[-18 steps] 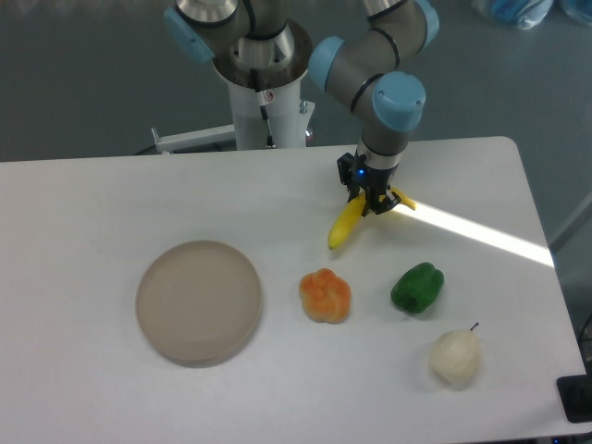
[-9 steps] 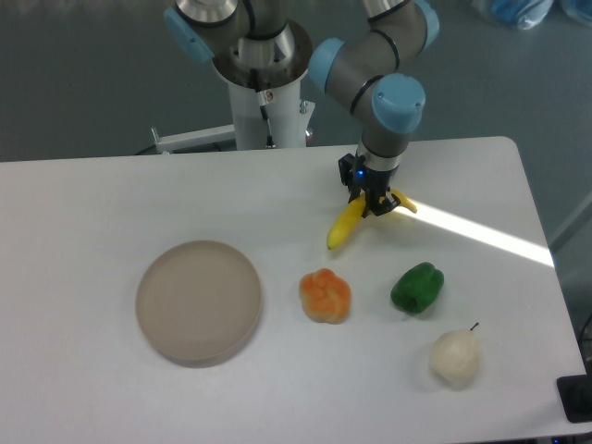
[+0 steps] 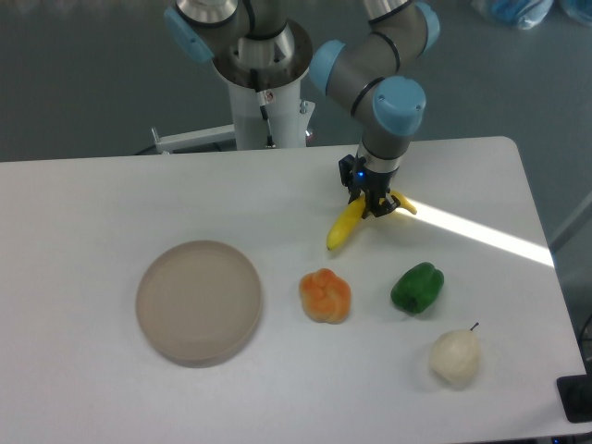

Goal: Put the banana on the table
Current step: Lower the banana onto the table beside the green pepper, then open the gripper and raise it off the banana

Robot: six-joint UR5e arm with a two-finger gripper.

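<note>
Low over the white bench (image 3: 111,194), the tool (image 3: 371,205) is clamped across the middle of the banana (image 3: 346,225), its dark fingers pinching the fruit near the bend so that neither end swings free. From that grip the longer yellow end slopes down and away toward the camera side, its tip at or just above the bench surface; the shorter end pokes out on the opposite side of the tool, next to a bright strip of light crossing the bench. Holding at the bend likely keeps the curved fruit balanced for a gentle set-down, and the drop looks nearly finished; whether the tip already touches cannot be told.

Nearest beyond the banana's lower tip sits an orange pepper (image 3: 325,295), with a green pepper (image 3: 417,287) beside it, almost straight below the tool. Further out lies a pale pear (image 3: 455,357). Well apart, on the far side of the orange pepper, rests a round beige plate (image 3: 199,302).
</note>
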